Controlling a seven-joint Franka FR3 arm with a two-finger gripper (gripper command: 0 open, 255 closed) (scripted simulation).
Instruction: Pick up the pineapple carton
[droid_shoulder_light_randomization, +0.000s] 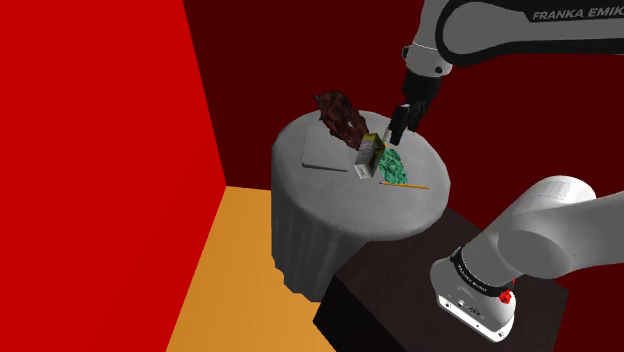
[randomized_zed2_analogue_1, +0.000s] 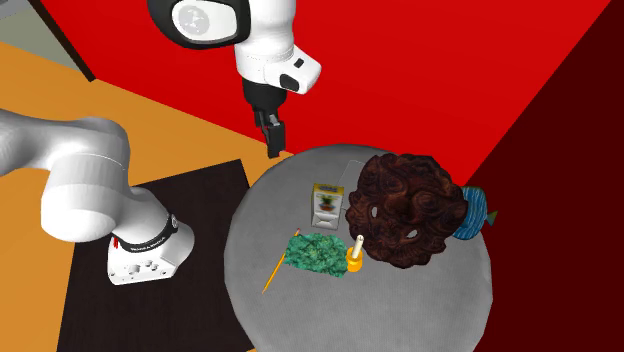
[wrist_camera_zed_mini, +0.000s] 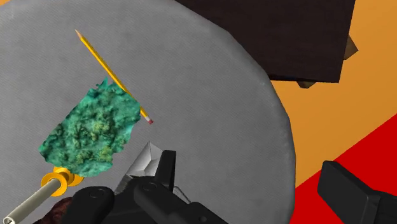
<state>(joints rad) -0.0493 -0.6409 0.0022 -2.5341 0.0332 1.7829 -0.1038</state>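
Observation:
The pineapple carton (randomized_zed2_analogue_1: 326, 203) is a small white carton with a yellow and green picture, standing near the middle of the round grey table (randomized_zed2_analogue_1: 420, 310). It also appears in the shoulder view (droid_shoulder_light_randomization: 368, 155), and its pale folded top (wrist_camera_zed_mini: 145, 162) sits by one finger in the wrist view. My black gripper (randomized_zed2_analogue_1: 272, 135) hangs above the table's rim on the stand's side, apart from the carton (droid_shoulder_light_randomization: 400, 122). Its fingers stand apart, open, with only bare tabletop, floor and red wall showing between them (wrist_camera_zed_mini: 248, 167).
A green crumpled lump (randomized_zed2_analogue_1: 318, 252) and a yellow pencil (randomized_zed2_analogue_1: 273, 272) lie beside the carton. A big dark brown mass (randomized_zed2_analogue_1: 405, 210), a yellow bottle (randomized_zed2_analogue_1: 356, 257) and a blue object (randomized_zed2_analogue_1: 475, 215) stand behind it. A flat grey sheet (droid_shoulder_light_randomization: 322, 152) lies farther off. The dark stand (droid_shoulder_light_randomization: 400, 290) abuts the table.

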